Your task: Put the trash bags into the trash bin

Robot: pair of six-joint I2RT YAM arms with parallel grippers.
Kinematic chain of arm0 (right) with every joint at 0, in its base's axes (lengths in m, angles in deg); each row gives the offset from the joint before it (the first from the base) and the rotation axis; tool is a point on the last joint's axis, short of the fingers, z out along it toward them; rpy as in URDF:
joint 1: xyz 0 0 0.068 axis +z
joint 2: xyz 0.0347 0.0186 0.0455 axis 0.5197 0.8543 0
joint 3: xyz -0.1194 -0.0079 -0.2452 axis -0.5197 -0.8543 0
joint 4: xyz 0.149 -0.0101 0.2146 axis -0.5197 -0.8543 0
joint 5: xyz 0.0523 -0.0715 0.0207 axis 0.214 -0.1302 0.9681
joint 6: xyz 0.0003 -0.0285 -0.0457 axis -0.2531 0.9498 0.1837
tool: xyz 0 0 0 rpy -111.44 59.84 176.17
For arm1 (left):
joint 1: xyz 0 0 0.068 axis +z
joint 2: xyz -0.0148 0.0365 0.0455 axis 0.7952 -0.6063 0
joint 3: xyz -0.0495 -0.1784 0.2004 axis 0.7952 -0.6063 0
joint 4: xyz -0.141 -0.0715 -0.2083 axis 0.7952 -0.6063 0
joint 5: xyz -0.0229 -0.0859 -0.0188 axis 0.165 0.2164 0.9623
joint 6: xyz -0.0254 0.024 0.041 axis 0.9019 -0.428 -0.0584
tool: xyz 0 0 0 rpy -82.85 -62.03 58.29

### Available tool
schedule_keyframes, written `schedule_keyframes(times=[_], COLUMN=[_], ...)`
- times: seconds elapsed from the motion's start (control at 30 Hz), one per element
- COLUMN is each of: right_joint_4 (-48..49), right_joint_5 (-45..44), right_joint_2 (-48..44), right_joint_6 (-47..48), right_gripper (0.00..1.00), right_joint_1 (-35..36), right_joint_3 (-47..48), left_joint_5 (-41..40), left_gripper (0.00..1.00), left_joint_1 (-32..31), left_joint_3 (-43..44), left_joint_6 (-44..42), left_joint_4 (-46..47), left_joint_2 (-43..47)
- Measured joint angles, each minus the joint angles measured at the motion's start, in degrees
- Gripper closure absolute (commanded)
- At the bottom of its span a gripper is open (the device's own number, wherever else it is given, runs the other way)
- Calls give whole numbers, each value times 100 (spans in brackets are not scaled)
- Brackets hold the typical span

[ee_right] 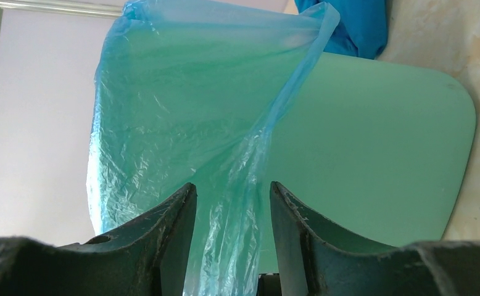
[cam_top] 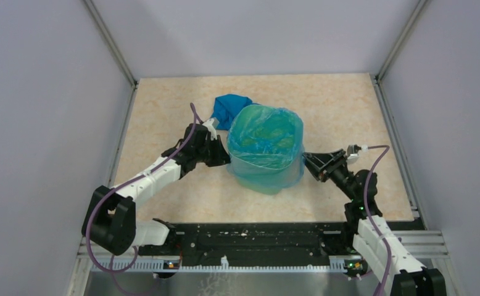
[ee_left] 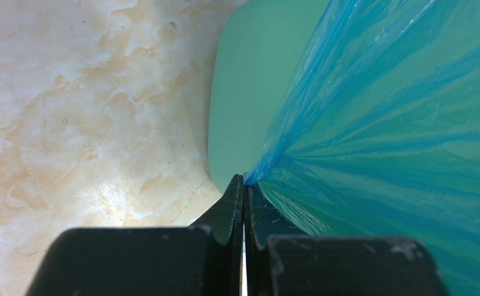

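The mint-green trash bin (cam_top: 267, 180) stands upright mid-table. A light-blue trash bag (cam_top: 287, 120) lines it, with the film folded over the rim and down the walls. My left gripper (cam_top: 224, 154) is at the bin's left wall. In the left wrist view it (ee_left: 245, 185) is shut on a pinch of the bag film (ee_left: 398, 123), pulled taut against the bin wall (ee_left: 250, 92). My right gripper (cam_top: 308, 161) is at the bin's right wall. In the right wrist view it (ee_right: 232, 185) is open, with a hanging strand of the bag (ee_right: 250, 160) between its fingers and the bin wall (ee_right: 373, 142) behind.
A darker blue bundle (cam_top: 230, 108) lies on the table just behind the bin's far-left side; it also shows in the right wrist view (ee_right: 355, 24). Grey walls enclose the marbled tabletop (cam_top: 348, 105) on three sides. A black rail (cam_top: 256, 237) runs along the near edge.
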Motion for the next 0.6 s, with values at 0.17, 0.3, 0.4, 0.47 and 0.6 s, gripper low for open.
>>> schedule_keyframes(times=[0.17, 0.3, 0.4, 0.47, 0.6], right_joint_4=[181, 262, 310, 289, -295], right_joint_5=[76, 107, 125, 133, 136], right_joint_2=[208, 275, 295, 295, 291], right_joint_6=[-61, -90, -98, -59, 273], right_gripper=[58, 84, 99, 100, 100], right_joint_1=[0, 0, 0, 0, 0], right_joint_3=[0, 0, 0, 2, 153], left_joint_5=[0, 0, 0, -2, -2], left_gripper=[100, 100, 100, 100, 100], left_joint_1=[0, 0, 0, 0, 0], left_joint_3=[7, 11, 11, 13, 22], left_joint_6=[0, -2, -2, -2, -2], left_joint_4=[-11, -15, -15, -17, -17], left_joint_2=[-2, -2, -2, -2, -4])
